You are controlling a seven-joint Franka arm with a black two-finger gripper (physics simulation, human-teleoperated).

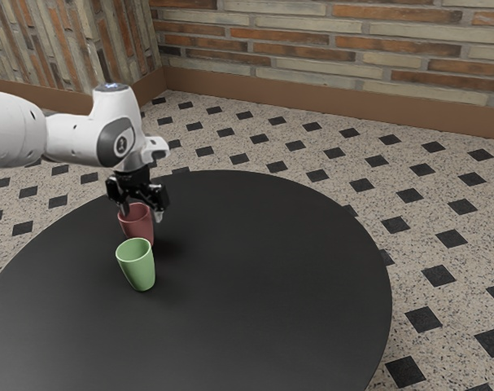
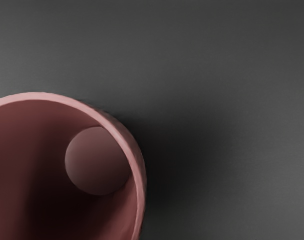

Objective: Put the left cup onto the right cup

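Note:
A dull red cup (image 1: 137, 228) stands upright on the round black table (image 1: 271, 277), toward the exterior view's left. A light green cup (image 1: 136, 265) stands upright just in front of it, almost touching. My gripper (image 1: 141, 212) hangs right over the red cup's rim, open, its fingertips spread to about the cup's width and level with the rim. In the wrist view I look straight down into the red cup (image 2: 51, 170), seeing its round bottom and curved rim with dark tabletop beside it.
The table's top stretches wide toward the exterior view's right and front. Its edge curves round at the far right. Beyond it lie a tiled floor (image 1: 409, 163) and brick walls.

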